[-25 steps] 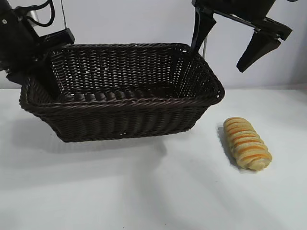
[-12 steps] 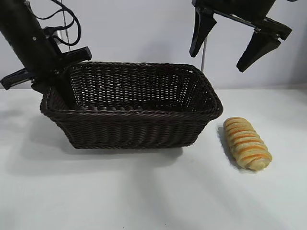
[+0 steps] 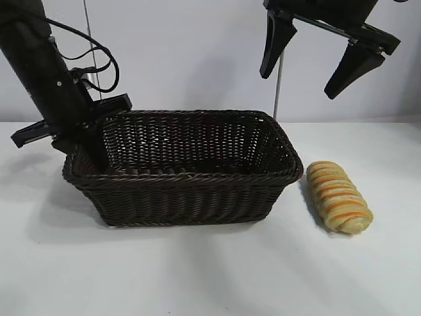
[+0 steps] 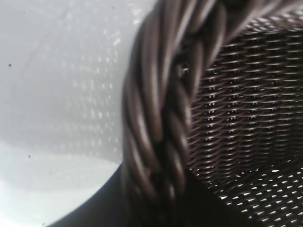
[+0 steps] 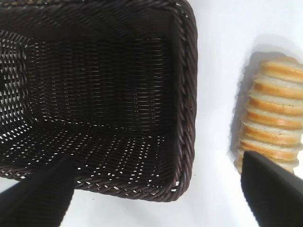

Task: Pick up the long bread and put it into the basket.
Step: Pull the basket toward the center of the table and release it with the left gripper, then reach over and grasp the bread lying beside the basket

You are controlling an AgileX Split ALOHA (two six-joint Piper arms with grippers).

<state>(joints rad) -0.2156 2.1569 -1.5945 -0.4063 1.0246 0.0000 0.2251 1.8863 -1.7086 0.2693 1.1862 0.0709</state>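
Tabletop [image 3: 197, 276]: plain white, smooth, matte with soft grey shadows.
Back wall [image 3: 191, 52]: pale grey-white, bare, meeting the tabletop along a straight horizontal edge.
Light: even, diffuse, from above; shadows faint and soft-edged.

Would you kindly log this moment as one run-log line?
left gripper: shut on basket rim | right gripper: open, raised | long bread: on table, outside basket

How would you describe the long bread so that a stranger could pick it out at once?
Find the big dark wicker basket on the white table. Just beside its end on the right arm's side, under the raised open right tool, lies the long bread: the only light-coloured item, an oblong tan loaf with orange-brown crosswise stripes.
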